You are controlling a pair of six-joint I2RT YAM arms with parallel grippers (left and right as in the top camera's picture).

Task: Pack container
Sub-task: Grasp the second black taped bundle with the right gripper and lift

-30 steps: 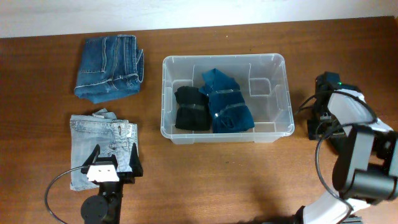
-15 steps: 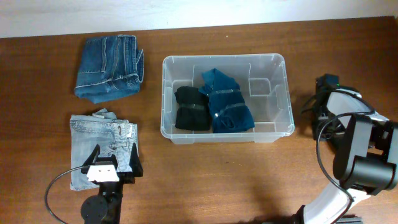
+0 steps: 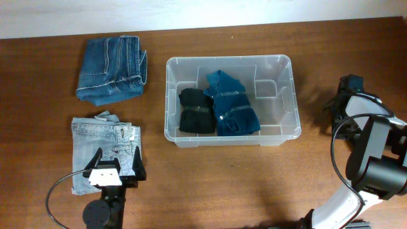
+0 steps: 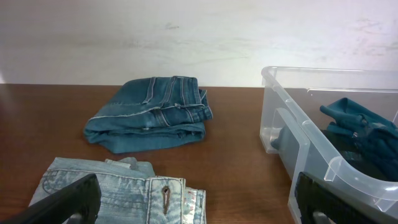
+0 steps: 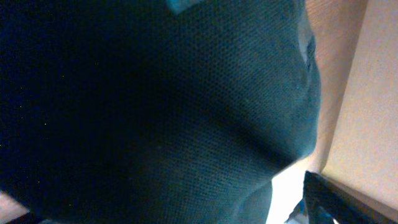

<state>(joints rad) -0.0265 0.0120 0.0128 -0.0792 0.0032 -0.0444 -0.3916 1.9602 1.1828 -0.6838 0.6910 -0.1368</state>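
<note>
1. Two folded pairs are lying on the tabletop (image 3: 254,184) at left, dark jeans (image 3: 111,69) behind and light jeans (image 3: 102,149) in front, apparently awaiting packing.
2. Left end effector (image 3: 117,154) is hovering over the light jeans, spread wide and empty, holding still.
3. Container (image 3: 230,61) is sitting at centre, carrying a black garment (image 3: 195,111) beside a teal garment (image 3: 234,107); nothing is blocking the way in from the jeans.
4. Right end effector (image 3: 350,89) is standing wide, well apart at right; dark fabric is filling its wrist view.

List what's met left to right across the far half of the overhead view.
Dark jeans → container, holding a black bundle then a teal bundle → right arm.
</note>
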